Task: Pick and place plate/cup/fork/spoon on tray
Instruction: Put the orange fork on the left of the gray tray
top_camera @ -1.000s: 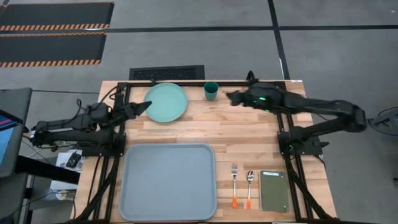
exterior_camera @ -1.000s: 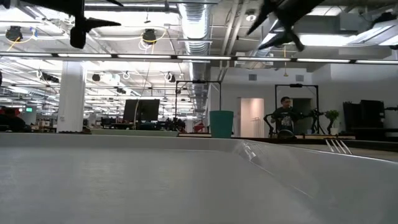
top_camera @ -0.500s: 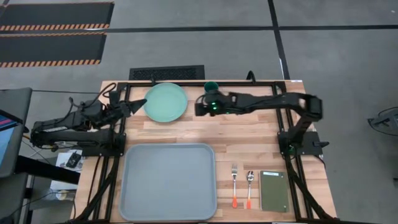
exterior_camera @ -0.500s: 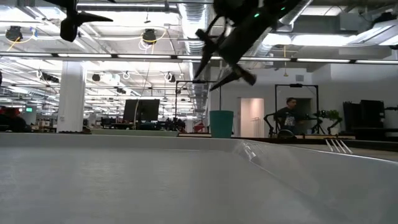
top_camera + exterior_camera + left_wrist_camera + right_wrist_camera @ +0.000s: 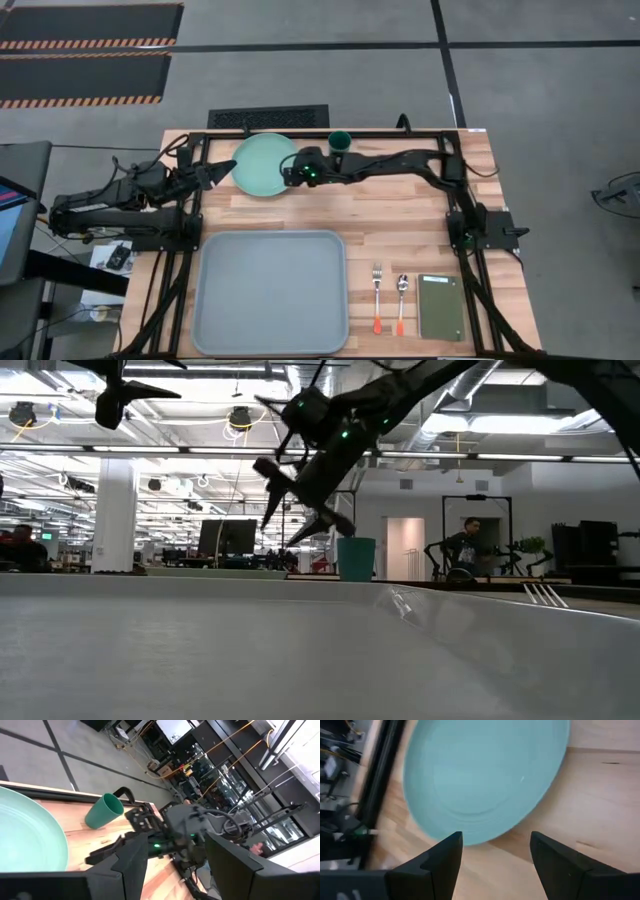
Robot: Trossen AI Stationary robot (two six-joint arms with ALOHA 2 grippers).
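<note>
The mint-green plate lies flat on the wooden table at the far left; it also shows in the right wrist view. The teal cup stands upright to its right. My right gripper is open and empty, hovering above the plate's right edge. It points toward the table's left. My left gripper is open and empty, raised at the plate's left edge. The grey-blue tray lies at the near side. The fork and spoon lie to its right.
A small dark green pad lies right of the spoon. Black frame rails run along the table's far edge and both sides. Bare wood lies between the plate and the tray. A person shows in the room beyond the table.
My right gripper has swept toward the table's left edge and down, from right of the cup, past it, to the plate's right edge. It has stayed open. The plate and cup have not moved.
</note>
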